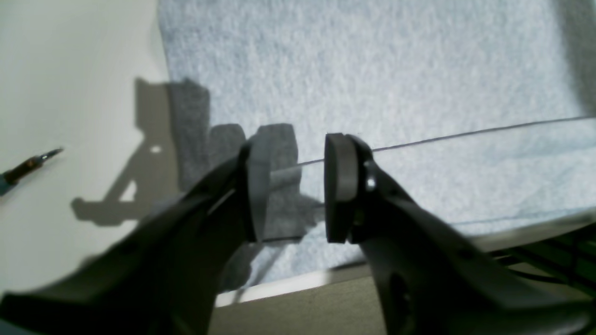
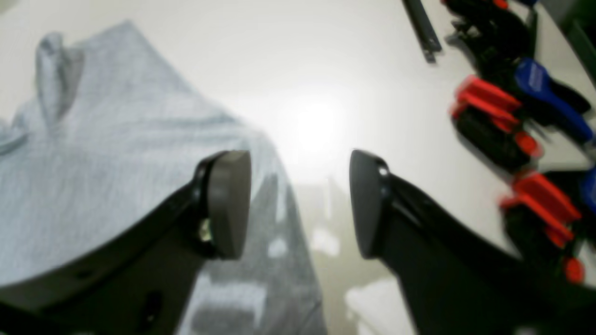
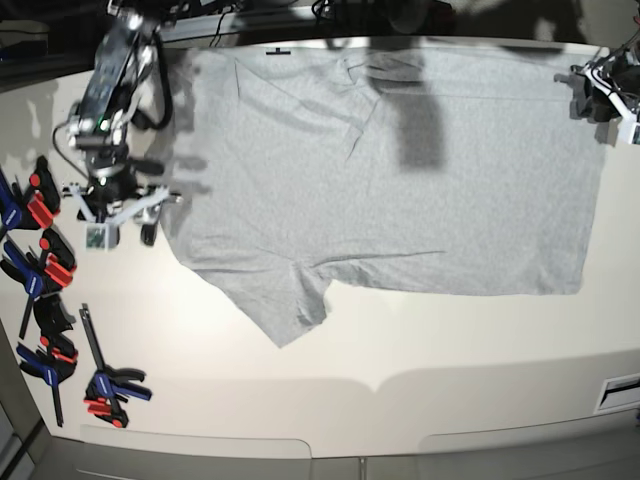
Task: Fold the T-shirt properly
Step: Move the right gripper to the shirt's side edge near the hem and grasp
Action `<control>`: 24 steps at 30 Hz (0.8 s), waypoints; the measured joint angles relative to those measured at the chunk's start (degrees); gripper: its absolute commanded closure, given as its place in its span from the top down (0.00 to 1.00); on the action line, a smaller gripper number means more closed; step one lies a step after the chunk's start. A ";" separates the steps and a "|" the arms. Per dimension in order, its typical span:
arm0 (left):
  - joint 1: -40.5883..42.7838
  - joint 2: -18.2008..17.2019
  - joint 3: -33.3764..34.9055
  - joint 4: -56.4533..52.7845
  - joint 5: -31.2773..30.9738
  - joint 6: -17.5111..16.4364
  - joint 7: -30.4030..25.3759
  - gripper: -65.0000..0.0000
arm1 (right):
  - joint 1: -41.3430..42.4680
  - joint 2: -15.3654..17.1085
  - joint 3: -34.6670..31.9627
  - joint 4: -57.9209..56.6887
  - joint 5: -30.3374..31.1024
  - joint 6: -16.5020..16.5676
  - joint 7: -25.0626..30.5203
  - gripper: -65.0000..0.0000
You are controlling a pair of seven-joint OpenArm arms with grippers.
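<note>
The light grey T-shirt (image 3: 400, 190) lies spread flat on the white table (image 3: 400, 350), plain side up, with no lettering showing. One sleeve (image 3: 290, 310) points toward the front. My right gripper (image 3: 122, 225) is open and empty just beside the shirt's left edge; in the right wrist view (image 2: 298, 204) it hovers over the shirt's edge (image 2: 116, 139). My left gripper (image 3: 592, 100) is at the shirt's far right corner. In the left wrist view (image 1: 298, 190) it is open and empty, just above the hemmed edge of the shirt (image 1: 372, 70).
Several red, blue and black clamps (image 3: 40, 270) lie along the table's left side, with more at the front left (image 3: 110, 385); they also show in the right wrist view (image 2: 512, 125). A pen-like tool (image 1: 28, 165) lies on the table near the left gripper.
</note>
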 measured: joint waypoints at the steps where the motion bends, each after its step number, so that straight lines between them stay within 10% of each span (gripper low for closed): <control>1: -0.02 0.00 0.00 0.00 0.26 0.24 -0.02 0.30 | 2.67 0.83 0.02 -5.18 1.22 -0.26 -0.28 0.58; 13: 0.07 0.13 -0.04 -0.02 1.53 0.87 -0.04 0.30 | 30.77 11.21 0.13 -59.17 15.54 14.47 -4.79 0.58; 24: 0.04 0.13 -0.04 -0.02 1.53 0.92 -2.05 0.30 | 31.98 9.79 -5.25 -63.41 24.44 19.32 -10.32 0.58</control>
